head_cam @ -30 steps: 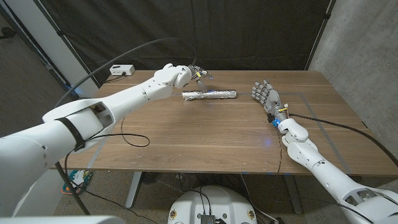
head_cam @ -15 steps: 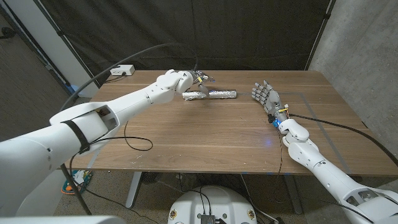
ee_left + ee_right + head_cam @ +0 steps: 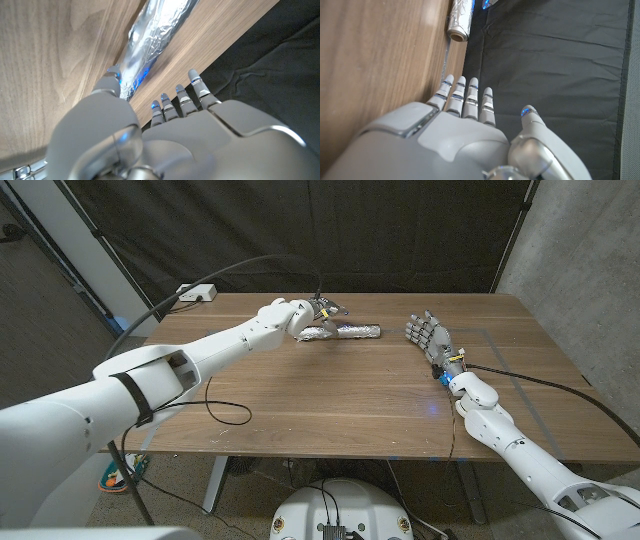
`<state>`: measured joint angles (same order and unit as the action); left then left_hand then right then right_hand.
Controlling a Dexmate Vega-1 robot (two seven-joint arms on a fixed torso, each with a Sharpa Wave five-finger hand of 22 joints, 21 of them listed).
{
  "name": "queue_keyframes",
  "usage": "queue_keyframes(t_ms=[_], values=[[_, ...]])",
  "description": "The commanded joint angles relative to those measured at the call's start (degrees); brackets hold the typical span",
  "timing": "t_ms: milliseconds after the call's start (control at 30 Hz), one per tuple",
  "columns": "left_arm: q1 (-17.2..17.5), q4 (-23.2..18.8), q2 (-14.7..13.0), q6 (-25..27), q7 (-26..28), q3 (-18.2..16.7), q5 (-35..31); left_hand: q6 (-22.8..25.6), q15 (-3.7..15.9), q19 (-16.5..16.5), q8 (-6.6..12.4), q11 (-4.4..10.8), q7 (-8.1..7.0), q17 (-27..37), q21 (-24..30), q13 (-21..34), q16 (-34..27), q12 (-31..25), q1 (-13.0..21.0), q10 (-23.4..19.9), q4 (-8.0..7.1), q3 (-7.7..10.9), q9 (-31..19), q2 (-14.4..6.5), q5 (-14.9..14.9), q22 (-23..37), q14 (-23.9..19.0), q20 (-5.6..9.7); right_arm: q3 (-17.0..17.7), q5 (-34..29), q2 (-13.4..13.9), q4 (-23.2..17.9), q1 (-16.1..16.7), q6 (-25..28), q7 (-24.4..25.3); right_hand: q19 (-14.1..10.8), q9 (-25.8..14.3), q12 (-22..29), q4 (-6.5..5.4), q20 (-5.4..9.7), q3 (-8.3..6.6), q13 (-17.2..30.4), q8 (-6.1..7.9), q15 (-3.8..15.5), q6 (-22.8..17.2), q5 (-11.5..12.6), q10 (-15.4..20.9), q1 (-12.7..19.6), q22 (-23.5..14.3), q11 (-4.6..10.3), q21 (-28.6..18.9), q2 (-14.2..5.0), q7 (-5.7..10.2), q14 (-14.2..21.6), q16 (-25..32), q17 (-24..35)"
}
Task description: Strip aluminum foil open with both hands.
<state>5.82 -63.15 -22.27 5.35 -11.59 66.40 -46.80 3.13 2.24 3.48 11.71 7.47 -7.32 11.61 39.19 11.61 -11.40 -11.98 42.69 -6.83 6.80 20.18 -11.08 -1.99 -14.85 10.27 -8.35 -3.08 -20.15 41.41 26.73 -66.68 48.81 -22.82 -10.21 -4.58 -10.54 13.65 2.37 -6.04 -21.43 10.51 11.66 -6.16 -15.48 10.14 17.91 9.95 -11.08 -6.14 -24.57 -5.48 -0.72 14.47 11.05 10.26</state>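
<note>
Your left hand (image 3: 318, 312) hovers spread at the foil roll (image 3: 345, 331)'s near end, not gripping. Your right hand (image 3: 427, 335) stands spread, well apart. Judged next: close the left, then bring the right over.

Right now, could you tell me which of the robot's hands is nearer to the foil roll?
Left. The left hand is at the near end of the foil roll, its thumb beside the foil. The right hand stands open, apart from the roll's other end.

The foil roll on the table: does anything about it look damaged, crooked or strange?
The aluminum foil roll looks crumpled and wrinkled along its length, not smooth, and lies whole on the wooden table, not yet opened. The left hand is at its left end; the left wrist view shows the thumb by the foil. The right hand stands apart, fingers spread. Nothing is spilled.
</note>
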Motion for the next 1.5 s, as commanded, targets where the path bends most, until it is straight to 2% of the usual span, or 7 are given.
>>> queue_keyframes(t_ms=[33, 133, 667, 1133, 1333, 1400, 1500], values=[[-1.65, 3.23, 1.87, -0.88, 0.71, 2.77, -0.91, 0.59, 3.01, -0.01, 0.59, 0.06, -1.71, 0.17, -0.25, 0.30, 0.24, -0.02, 1.09, 0.36, -0.20, 0.37, -0.20, -0.26, -0.24, 0.25, 0.32, 0.49, 0.23, 0.19, 0.16, -0.28, 0.44, -0.08, 0.04, -0.46, -0.09, 0.43, -0.18, -0.33, -0.24, 0.31, 0.30, 0.04, -0.71, 0.30, 0.52, -0.40, -0.07, -0.03, 0.21, -0.08, 0.08, 0.60, 0.57, 0.34], [-2.18, 3.90, 2.20, -1.24, 0.23, 3.50, -1.17, 0.80, 2.84, -0.14, 0.67, 0.13, -2.71, 0.19, -0.37, 0.33, 0.39, 0.00, 1.22, 0.58, -0.21, 0.26, -0.20, -0.27, -0.21, 0.25, 0.79, 0.54, 0.27, 0.29, 0.07, -0.14, 0.45, -0.23, -0.12, -0.57, -0.09, 0.44, -0.22, -0.35, -0.23, 0.31, 0.28, 0.06, -0.78, 0.30, 0.62, -0.48, -0.08, 0.03, 0.19, -0.09, 0.13, 0.73, 0.60, 0.36], [-4.80, 7.40, 4.32, -1.17, -4.08, 6.80, -2.24, 1.49, 2.56, -0.71, 0.88, 0.09, -3.10, 0.23, -0.87, 0.38, 0.73, 0.03, 1.63, 1.38, -0.21, -0.27, -0.20, -0.05, -0.12, 0.28, 2.33, 0.83, 0.29, 0.24, -0.02, -0.08, 0.65, -0.45, 0.02, -0.76, -0.10, 0.42, -0.43, -0.38, -0.17, 0.31, 0.18, 0.15, -1.01, 0.29, 0.90, -0.87, -0.09, -0.10, 0.29, -0.11, 0.08, 0.94, 0.59, 0.43], [-5.82, 6.66, 4.53, -0.58, -6.18, 9.17, -4.30, 4.71, 2.56, -0.86, 1.96, 0.18, -4.09, 0.26, -1.17, 0.41, 0.61, -0.29, 2.19, 1.22, -0.29, -0.51, -0.16, -0.43, -0.04, 0.32, 3.05, 1.07, 0.37, 0.51, -0.32, 0.27, 0.73, -0.78, -0.23, -0.86, -0.10, 0.36, -0.66, -0.43, -0.10, 0.32, 0.06, 0.02, -1.07, 0.26, 0.99, -1.25, -0.10, -0.04, 0.39, -0.14, 0.10, 1.06, 0.57, 0.49], [-5.60, 6.45, 4.61, -0.63, -7.38, 8.63, -3.23, 8.43, 3.64, 1.17, 2.98, 0.62, -3.41, 0.10, -0.66, 0.36, 0.34, -1.12, 2.82, -0.82, -0.12, -0.94, -0.06, -0.26, 0.13, 0.31, 2.54, 0.52, 0.38, 0.47, -0.33, 0.32, 0.77, -0.96, -0.31, -0.84, -0.11, 0.34, -0.78, -0.48, -0.06, 0.32, 0.02, 0.04, -1.09, 0.25, 1.06, -1.43, -0.11, -0.22, 0.45, -0.17, 0.11, 1.05, 0.55, 0.51], [-5.30, 6.02, 4.50, 0.00, -7.67, 8.33, -2.94, 10.13, 5.38, 2.27, 3.37, 1.01, -3.19, -0.05, -0.39, 0.28, -0.06, -1.49, 3.19, -2.13, -0.05, -1.05, 0.01, -0.31, 0.20, 0.29, 1.37, 0.08, 0.40, 0.49, -0.36, 0.33, 0.76, -1.05, -0.35, -0.88, -0.11, 0.33, -0.82, -0.47, -0.05, 0.32, 0.00, 0.05, -1.09, 0.24, 1.07, -1.50, -0.11, -0.22, 0.46, -0.18, 0.13, 1.10, 0.56, 0.52], [-4.47, 5.22, 4.09, 1.04, -6.77, 7.77, -2.67, 10.91, 6.51, 3.89, 3.26, 1.67, -3.40, -0.24, 0.01, 0.15, -0.94, -2.23, 3.46, -5.05, -0.18, -1.22, 0.08, -0.56, 0.34, 0.25, -1.41, -0.33, 0.37, 0.44, -0.30, 0.32, 0.70, -1.01, -0.40, -0.89, -0.11, 0.31, -0.87, -0.50, -0.03, 0.32, -0.02, 0.03, -1.11, 0.24, 1.06, -1.58, -0.11, -0.13, 0.48, -0.18, 0.08, 1.15, 0.57, 0.53]])
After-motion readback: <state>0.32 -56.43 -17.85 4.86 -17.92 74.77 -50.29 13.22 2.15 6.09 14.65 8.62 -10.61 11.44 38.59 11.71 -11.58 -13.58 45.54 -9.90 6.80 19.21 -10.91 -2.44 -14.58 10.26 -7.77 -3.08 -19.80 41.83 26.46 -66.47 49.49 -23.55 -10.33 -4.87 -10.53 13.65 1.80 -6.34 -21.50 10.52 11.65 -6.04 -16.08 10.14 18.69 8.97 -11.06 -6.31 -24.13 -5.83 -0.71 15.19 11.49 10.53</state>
